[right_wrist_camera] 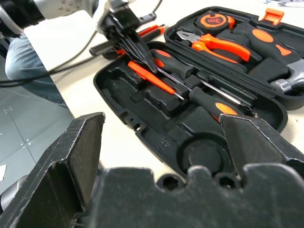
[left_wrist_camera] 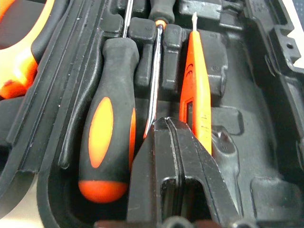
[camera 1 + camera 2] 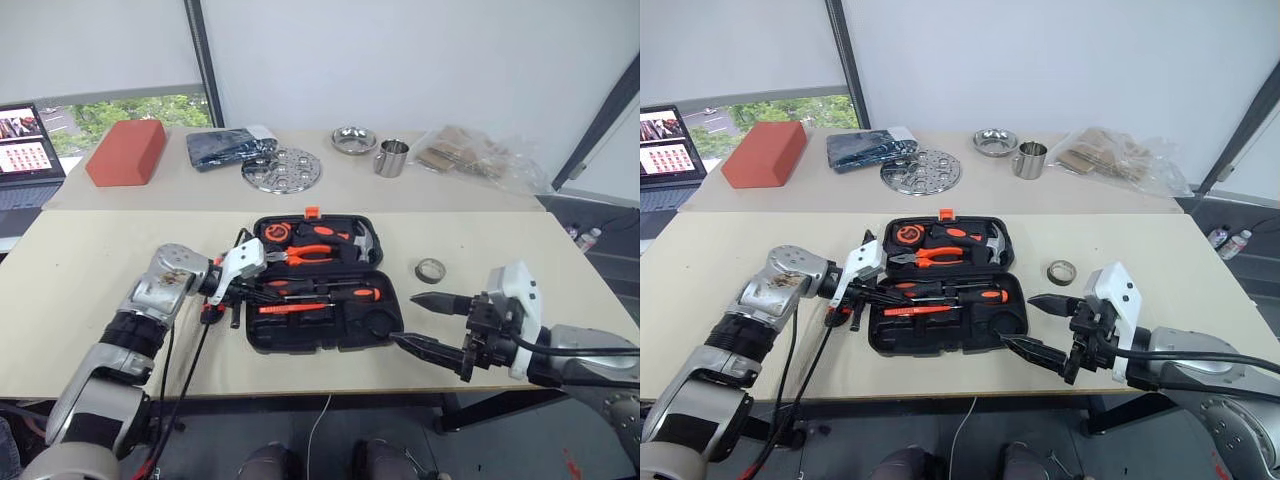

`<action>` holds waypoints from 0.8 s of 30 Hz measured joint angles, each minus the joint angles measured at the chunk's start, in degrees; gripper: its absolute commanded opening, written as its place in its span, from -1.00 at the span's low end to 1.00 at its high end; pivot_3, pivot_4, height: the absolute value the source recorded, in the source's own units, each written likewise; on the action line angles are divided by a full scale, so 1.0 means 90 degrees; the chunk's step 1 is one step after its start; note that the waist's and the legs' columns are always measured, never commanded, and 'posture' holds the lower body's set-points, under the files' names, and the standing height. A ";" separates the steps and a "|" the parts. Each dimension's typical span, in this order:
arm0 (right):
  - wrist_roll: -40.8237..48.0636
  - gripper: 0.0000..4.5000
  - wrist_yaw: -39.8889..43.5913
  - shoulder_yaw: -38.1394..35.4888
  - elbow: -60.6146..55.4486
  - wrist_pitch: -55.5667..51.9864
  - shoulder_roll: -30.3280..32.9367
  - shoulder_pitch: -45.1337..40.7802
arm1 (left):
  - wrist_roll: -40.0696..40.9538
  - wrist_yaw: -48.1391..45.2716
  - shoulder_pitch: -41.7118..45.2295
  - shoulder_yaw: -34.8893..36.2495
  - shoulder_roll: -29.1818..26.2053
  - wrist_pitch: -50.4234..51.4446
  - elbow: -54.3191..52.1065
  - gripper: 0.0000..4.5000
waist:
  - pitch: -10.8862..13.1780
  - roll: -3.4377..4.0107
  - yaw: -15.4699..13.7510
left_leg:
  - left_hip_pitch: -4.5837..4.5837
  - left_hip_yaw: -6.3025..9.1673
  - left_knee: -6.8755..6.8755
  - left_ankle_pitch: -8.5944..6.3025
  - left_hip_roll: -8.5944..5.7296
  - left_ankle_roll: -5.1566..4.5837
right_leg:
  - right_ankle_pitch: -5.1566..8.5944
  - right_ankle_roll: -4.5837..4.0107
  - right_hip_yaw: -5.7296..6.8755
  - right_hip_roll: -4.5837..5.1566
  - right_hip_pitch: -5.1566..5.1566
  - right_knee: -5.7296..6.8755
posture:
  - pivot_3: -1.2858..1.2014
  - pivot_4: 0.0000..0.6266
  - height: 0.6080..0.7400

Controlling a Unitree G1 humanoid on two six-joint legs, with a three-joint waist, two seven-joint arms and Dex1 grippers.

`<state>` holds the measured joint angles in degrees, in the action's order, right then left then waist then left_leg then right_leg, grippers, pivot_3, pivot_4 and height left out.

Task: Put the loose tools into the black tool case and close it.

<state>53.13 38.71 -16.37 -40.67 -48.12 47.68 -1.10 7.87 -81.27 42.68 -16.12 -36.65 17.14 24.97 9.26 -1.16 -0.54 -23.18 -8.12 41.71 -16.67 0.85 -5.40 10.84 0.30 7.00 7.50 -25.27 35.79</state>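
The black tool case (image 3: 322, 343) lies open mid-table. Its near half holds two black-and-orange screwdrivers (image 2: 107, 137) (image 1: 214, 102) and the thin red tester (image 2: 195, 90). My left gripper (image 3: 262, 290) is shut, its tip down in that half's left part, at the thin shaft between the left screwdriver's handle and the tester; nothing shows between its fingers. An orange-black utility knife (image 3: 210, 313) lies on the table just left of the case, below my left wrist. The small tape roll (image 3: 431, 269) sits on the table right of the case. My right gripper (image 3: 420, 323) hangs open and empty off the case's near right corner.
Orange pliers (image 3: 305, 256), a hammer (image 3: 362, 241) and a tape measure sit in the case's far half. On the back table are a red block (image 3: 126, 152), laptop (image 3: 25, 150), dark packet (image 3: 225, 147), perforated metal disc (image 3: 282, 169), bowl (image 3: 354, 139), cup (image 3: 392, 157) and plastic bag (image 3: 480, 155).
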 measured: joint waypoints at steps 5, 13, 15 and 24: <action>0.0001 1.00 0.0007 -0.0027 -0.0016 0.0009 0.0000 0.0140 | 0.0145 -0.0049 0.0087 0.0165 0.0127 0.0216 0.0160 -0.99 | 0.0001 -0.0001 -0.0017 | -0.0007 0.0001 0.0001 0.0000 0.0000 -0.0001 | 0.0002 0.0003 0.0002 -0.0001 -0.0002 0.0000 | 0.03 -0.52 0.91; 0.0003 1.00 0.0010 -0.0028 -0.0023 0.0022 0.0000 0.0167 | 0.0456 0.0013 0.0429 0.0463 0.0628 0.0801 0.0278 -0.99 | 0.0003 -0.0004 -0.0063 | -0.0016 0.0001 0.0005 -0.0003 -0.0003 -0.0008 | 0.0000 0.0007 0.0004 0.0001 -0.0001 -0.0003 | 0.03 -0.52 0.91; 0.0002 1.00 0.0006 -0.0021 -0.0026 0.0023 0.0000 0.0167 | 0.0452 0.0083 0.0407 0.0411 0.0825 0.0801 0.0276 -0.99 | 0.0003 -0.0005 -0.0062 | -0.0018 0.0000 0.0005 -0.0003 -0.0004 -0.0008 | 0.0000 0.0007 0.0005 0.0000 -0.0002 -0.0003 | 0.03 -0.52 0.91; -0.0006 1.00 -0.0005 -0.0007 -0.0051 0.0025 0.0000 0.0173 | 0.0061 0.0270 0.0099 0.0177 0.0760 0.0365 0.0098 -0.99 | 0.0003 -0.0004 -0.0031 | -0.0009 0.0002 0.0004 -0.0004 -0.0002 -0.0007 | 0.0001 0.0006 0.0002 0.0000 0.0000 -0.0003 | 0.03 -0.52 0.91</action>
<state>53.08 38.67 -16.43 -41.13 -47.89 47.68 0.45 8.42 -78.84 43.58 -14.53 -29.82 20.43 25.86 9.28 -1.19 -0.82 -23.27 -8.10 41.74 -16.71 0.83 -5.46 10.85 0.36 7.02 7.50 -25.27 35.76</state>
